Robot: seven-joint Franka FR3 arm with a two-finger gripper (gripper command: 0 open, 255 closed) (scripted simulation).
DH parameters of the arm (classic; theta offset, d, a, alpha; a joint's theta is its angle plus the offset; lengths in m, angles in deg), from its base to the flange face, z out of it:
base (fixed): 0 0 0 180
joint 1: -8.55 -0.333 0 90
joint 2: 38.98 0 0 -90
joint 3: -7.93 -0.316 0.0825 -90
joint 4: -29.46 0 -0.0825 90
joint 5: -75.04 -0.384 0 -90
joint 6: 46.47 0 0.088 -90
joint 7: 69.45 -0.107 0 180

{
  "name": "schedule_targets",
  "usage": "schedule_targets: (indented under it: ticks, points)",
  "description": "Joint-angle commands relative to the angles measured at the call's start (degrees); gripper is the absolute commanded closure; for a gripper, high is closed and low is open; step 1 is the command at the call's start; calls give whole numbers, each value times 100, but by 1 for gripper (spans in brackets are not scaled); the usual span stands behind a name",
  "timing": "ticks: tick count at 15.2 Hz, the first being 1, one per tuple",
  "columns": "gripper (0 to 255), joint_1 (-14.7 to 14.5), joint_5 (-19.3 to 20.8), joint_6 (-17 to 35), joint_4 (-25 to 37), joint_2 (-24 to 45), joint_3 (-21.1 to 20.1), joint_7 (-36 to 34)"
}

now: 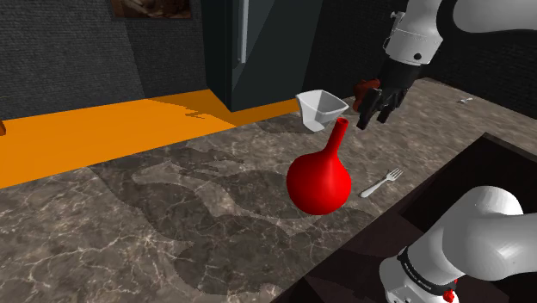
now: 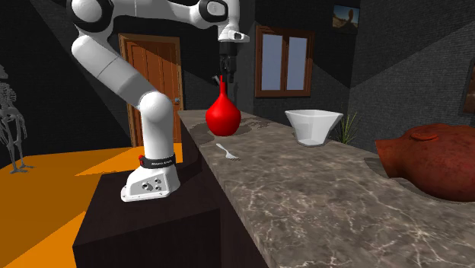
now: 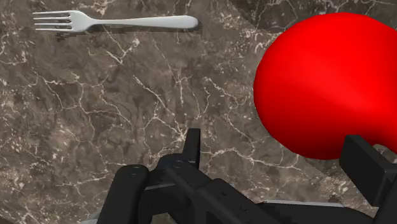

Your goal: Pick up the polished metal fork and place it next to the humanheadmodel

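Note:
A silver fork (image 1: 381,182) lies flat on the marble counter (image 1: 172,224), just to the shoulder view's right of a red round vase (image 1: 318,176) with a thin neck. The fork (image 3: 114,22) lies ahead of the fingers in the wrist view, beside the vase (image 3: 324,83). My gripper (image 1: 375,116) hangs open well above the counter, over the vase's neck and higher than the fork, holding nothing. Its fingers (image 3: 193,143) stand wide apart. The reddish-brown head model (image 2: 434,160) lies at the counter's end; part of the head model (image 1: 368,84) shows behind my hand.
A white bowl (image 1: 321,109) stands between the vase and the head model. The dark stand (image 1: 447,198) borders the counter near the fork. A dark cabinet (image 1: 249,52) rises behind the counter, with orange floor (image 1: 77,138) beyond the far edge.

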Motion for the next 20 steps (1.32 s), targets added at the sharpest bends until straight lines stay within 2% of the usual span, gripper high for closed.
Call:
schedule_targets:
  ticks: [1, 6, 10, 15, 20]
  points:
    - [0, 0, 0, 0, 0, 0, 0, 0]
    - [0, -303, 523, 180, -1083, -862, 507, 1542]
    - [0, -453, 1122, 306, -1823, -1484, 1049, 2817]
    - [0, -470, 2099, 521, -2546, -2063, 1921, 4504]
    - [0, -366, 3280, 943, -2978, -2219, 3025, 6269]
